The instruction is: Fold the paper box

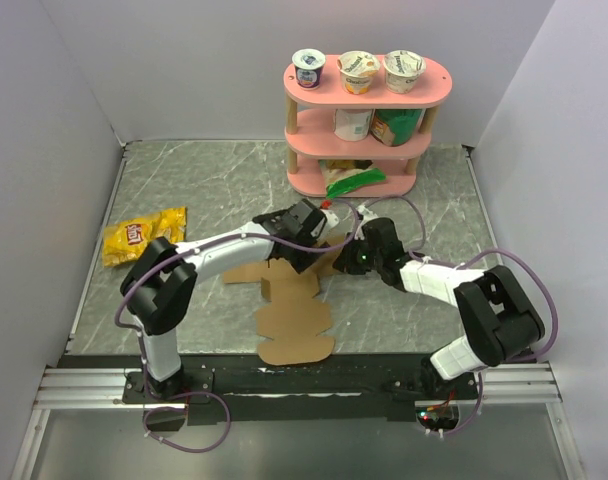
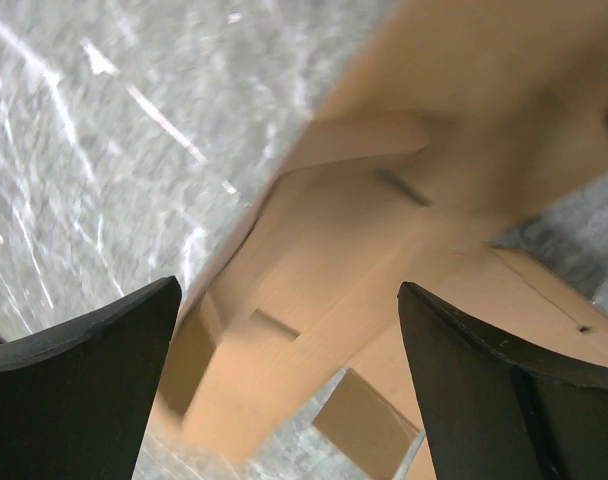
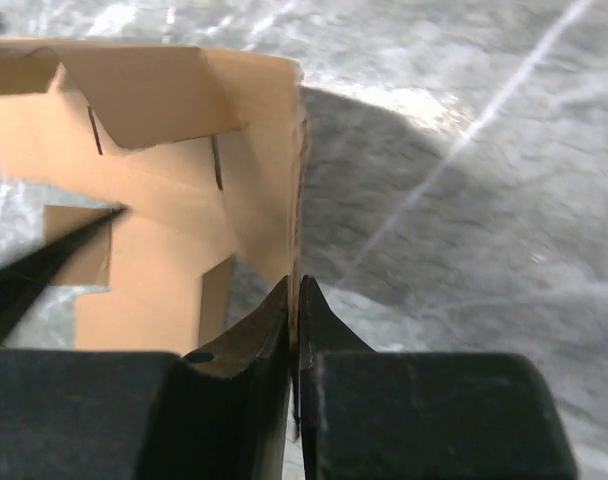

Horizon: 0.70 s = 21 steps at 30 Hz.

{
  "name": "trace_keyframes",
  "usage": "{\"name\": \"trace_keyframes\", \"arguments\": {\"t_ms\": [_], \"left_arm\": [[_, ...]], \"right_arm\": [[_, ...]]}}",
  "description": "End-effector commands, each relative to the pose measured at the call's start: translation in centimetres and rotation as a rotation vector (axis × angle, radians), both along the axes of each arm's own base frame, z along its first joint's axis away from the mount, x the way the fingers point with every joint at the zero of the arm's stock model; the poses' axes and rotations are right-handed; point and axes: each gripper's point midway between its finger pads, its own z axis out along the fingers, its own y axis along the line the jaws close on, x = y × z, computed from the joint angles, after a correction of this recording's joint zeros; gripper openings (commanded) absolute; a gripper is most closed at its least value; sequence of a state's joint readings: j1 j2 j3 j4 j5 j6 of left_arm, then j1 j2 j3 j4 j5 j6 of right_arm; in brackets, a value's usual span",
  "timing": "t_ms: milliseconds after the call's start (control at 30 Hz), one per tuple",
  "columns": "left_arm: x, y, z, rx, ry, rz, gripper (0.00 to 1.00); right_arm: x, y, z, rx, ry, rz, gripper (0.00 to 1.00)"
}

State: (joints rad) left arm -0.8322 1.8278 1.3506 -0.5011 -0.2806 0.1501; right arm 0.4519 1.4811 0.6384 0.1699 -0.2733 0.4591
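The paper box (image 1: 294,320) is a brown die-cut cardboard sheet lying mostly flat on the grey marbled table (image 1: 204,190), its far end raised between the two arms. My left gripper (image 1: 306,255) hovers over that far end, open wide. In the left wrist view its gripper (image 2: 289,290) has blurred cardboard flaps (image 2: 334,240) below the gap, and neither finger touches them. My right gripper (image 1: 357,258) is on the sheet's right side. The right wrist view shows that gripper (image 3: 295,287) shut on the edge of an upright flap (image 3: 164,170).
A pink three-tier shelf (image 1: 369,110) stands at the back with yoghurt cups on top and packets below. A yellow snack bag (image 1: 142,235) lies at the left. White walls close in the table on three sides.
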Motion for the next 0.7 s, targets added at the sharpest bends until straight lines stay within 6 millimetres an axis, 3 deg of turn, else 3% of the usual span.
{"name": "trace_keyframes", "arguments": {"t_ms": [0,133,233,267,333,367,467,633,667], "left_arm": [[1.6,0.2,7.1,-0.238,-0.066,0.098,0.96],[1.9,2.1,11.0,-0.426,-0.104,0.225,0.96],[2.2,6.0,11.7,-0.555,-0.094,0.405,0.96],[2.0,8.8,10.8,-0.583,-0.074,0.49,0.96],[1.3,10.6,9.6,-0.65,-0.031,0.579,0.96],[0.5,12.8,8.1,-0.655,-0.018,0.637,0.96],[-1.3,15.0,6.0,-0.722,0.05,0.723,0.96],[-2.9,15.6,3.7,-0.851,0.169,0.771,0.96],[-3.2,16.2,2.2,-0.849,0.201,0.806,0.96]], "right_arm": [[0.3,-1.6,1.2,-0.06,-0.057,-0.058,0.11],[-0.1,-2.1,0.6,-0.068,-0.039,-0.079,0.11],[-0.3,-2.3,0.3,-0.059,-0.039,-0.092,0.11],[-0.3,-2.3,0.3,-0.052,-0.05,-0.092,0.11],[-0.2,-2.3,0.4,-0.045,-0.06,-0.095,0.11],[-0.3,-2.0,0.5,-0.036,-0.065,-0.085,0.11],[-0.3,-1.7,0.5,-0.019,-0.074,-0.066,0.11],[0.0,-1.1,1.1,0.013,-0.104,-0.043,0.11],[0.0,-1.0,1.1,0.013,-0.107,-0.039,0.11]]}}
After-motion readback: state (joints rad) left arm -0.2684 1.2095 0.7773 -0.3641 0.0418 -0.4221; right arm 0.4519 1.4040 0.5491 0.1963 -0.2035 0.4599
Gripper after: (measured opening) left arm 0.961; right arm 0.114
